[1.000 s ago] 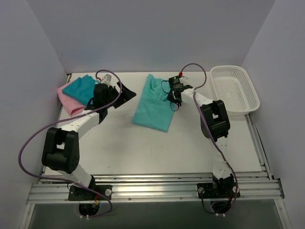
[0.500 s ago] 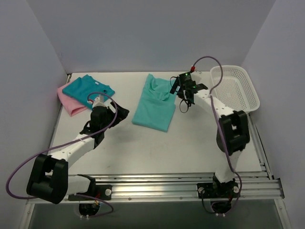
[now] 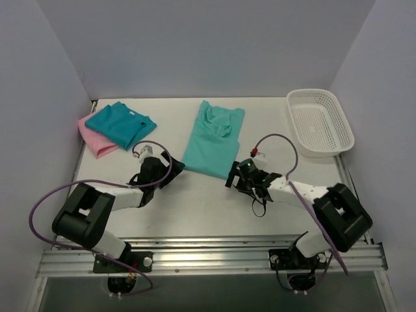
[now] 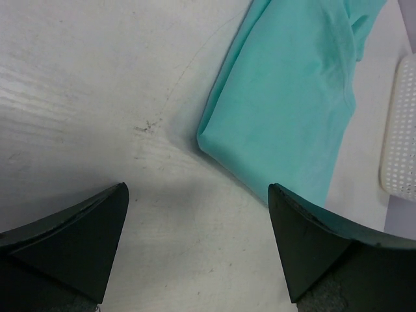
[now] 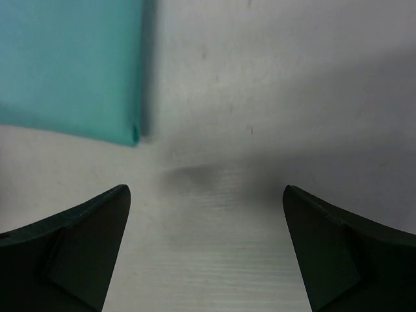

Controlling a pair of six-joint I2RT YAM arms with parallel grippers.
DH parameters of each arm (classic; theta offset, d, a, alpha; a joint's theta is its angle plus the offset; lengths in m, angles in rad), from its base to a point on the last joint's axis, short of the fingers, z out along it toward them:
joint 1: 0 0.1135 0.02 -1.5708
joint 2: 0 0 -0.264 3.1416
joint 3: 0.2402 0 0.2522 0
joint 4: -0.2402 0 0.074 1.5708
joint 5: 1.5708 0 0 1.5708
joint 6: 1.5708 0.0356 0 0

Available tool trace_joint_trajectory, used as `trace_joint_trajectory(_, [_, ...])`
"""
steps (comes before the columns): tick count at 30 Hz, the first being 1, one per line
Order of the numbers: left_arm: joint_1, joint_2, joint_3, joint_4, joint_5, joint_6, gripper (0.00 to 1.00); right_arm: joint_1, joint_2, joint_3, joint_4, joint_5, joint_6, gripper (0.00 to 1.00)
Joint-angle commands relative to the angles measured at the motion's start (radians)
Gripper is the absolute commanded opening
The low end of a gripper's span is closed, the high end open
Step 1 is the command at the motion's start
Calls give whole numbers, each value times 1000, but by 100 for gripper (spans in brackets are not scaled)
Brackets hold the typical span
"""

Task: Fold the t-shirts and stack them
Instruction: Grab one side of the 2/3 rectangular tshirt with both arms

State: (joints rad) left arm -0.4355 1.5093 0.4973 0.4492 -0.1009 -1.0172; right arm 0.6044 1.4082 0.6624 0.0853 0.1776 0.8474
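Gaping wide, empty: left gripper [image 4: 198,190], right gripper [image 5: 206,190].

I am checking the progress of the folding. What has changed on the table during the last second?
Both arms drew back toward the near edge. The right gripper released the sea-green t-shirt and opened; the left gripper left the teal-blue t-shirt and pink t-shirt, open. T-shirts and basket stayed put.

White table [image 3: 195,208], a few dark scuffs on it. Light green t-shirt [image 3: 211,140] lies flat at the middle, folded into a long strip; pink t-shirt [image 3: 93,142] lies at the far left corner with a teal t-shirt [image 3: 120,122] partly on top. White mesh basket [image 3: 320,123] sits at the far right corner.
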Motion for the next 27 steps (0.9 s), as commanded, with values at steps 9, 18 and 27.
trace_joint_trajectory(9, [-25,158,67,124,6,-73,99,28,322,35,333,-148,82,100])
trace_joint_trajectory(18, [-23,221,106,141,17,-75,94,20,417,97,334,-165,70,98])
trace_joint_trajectory(27, [-20,276,119,178,24,-83,64,18,287,52,242,-130,51,70])
